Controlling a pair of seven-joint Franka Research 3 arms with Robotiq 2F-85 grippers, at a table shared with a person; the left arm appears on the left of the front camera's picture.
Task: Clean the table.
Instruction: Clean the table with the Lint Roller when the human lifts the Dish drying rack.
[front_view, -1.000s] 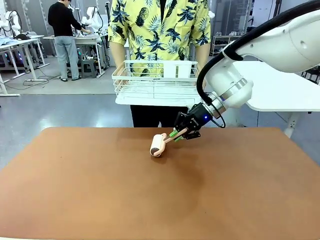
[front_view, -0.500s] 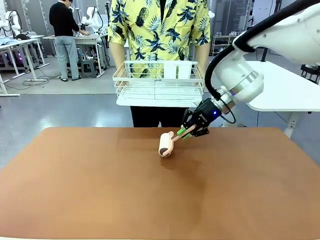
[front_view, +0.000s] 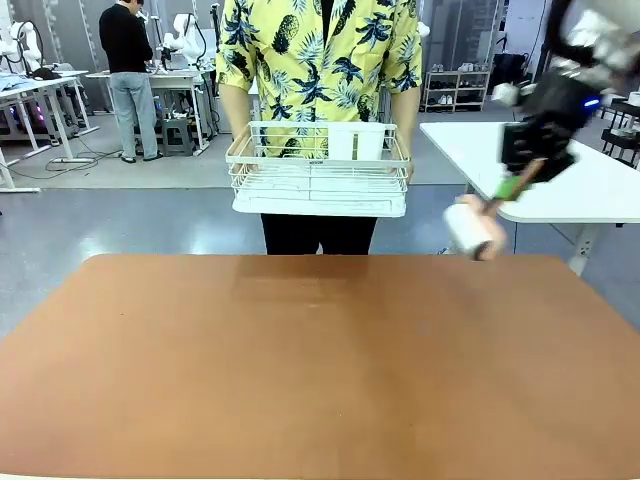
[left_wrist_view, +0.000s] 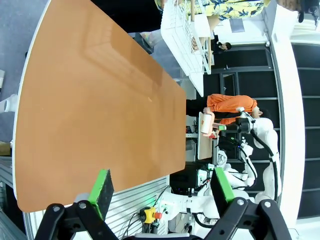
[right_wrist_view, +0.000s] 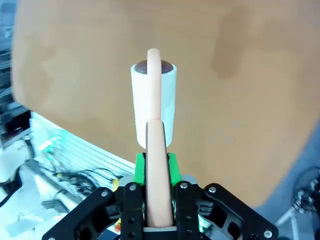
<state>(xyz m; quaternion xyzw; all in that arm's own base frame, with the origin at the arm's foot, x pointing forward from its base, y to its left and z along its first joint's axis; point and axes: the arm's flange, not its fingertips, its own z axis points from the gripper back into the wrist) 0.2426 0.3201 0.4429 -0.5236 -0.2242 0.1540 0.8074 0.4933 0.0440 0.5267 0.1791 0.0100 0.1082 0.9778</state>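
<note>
Above the table's (front_view: 320, 370) far right edge, apparently clear, right tool (front_view: 516, 184) tight on a lint roller's (front_view: 470, 230) handle.

1. The table (front_view: 320, 370) has a bare reddish-brown top.
2. The right gripper (front_view: 518, 183) hangs above the table's far right corner, blurred, clamped on the handle of a roller (front_view: 472, 230).
3. The roller's white drum points down and left, clear of the table.
4. Beyond the table's far edge a person (front_view: 320, 50) holds a white rack (front_view: 318, 170) in both hands.
5. A white table (front_view: 600, 190) stands behind the table's right corner.
</note>
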